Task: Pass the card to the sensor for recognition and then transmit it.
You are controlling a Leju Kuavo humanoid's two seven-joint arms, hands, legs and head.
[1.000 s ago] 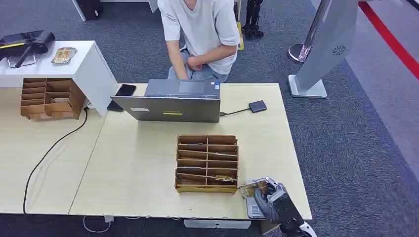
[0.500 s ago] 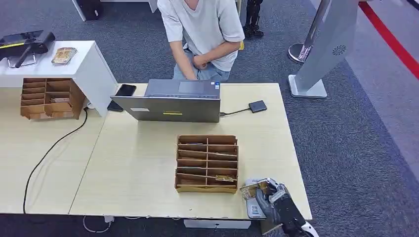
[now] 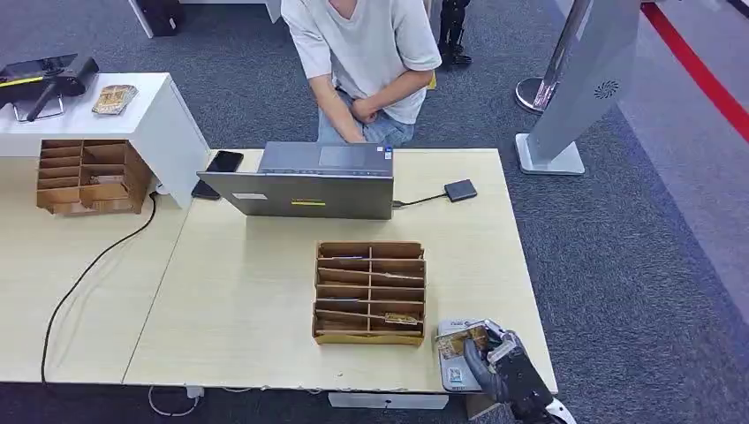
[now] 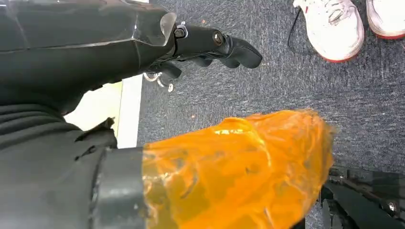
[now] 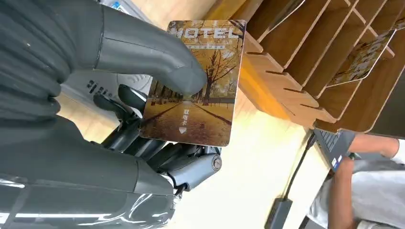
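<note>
My right hand (image 3: 505, 364) is at the table's near right corner and pinches a hotel card (image 3: 463, 339) with an autumn-trees picture. The card hangs just over the white sensor pad (image 3: 451, 376), right of the wooden card rack (image 3: 371, 291). In the right wrist view the thumb (image 5: 157, 55) presses on the card (image 5: 198, 102), darker fingers lie behind it, and the sensor (image 5: 95, 88) shows beneath. Another card (image 5: 367, 57) sits in a rack slot (image 3: 402, 318). My left hand (image 4: 210, 45) hangs beside the table's edge over the carpet, fingers apart, holding nothing.
A person (image 3: 366, 53) sits behind a laptop (image 3: 300, 181) at the table's far side. A small black box (image 3: 460, 190) is cabled to the laptop, and a phone (image 3: 224, 161) lies to its left. A second rack (image 3: 84, 177) stands far left. White shoes (image 4: 334, 28) are on the carpet.
My right hand has drawn the card slightly to the right and lower over the sensor. The person behind the laptop has shifted a little.
</note>
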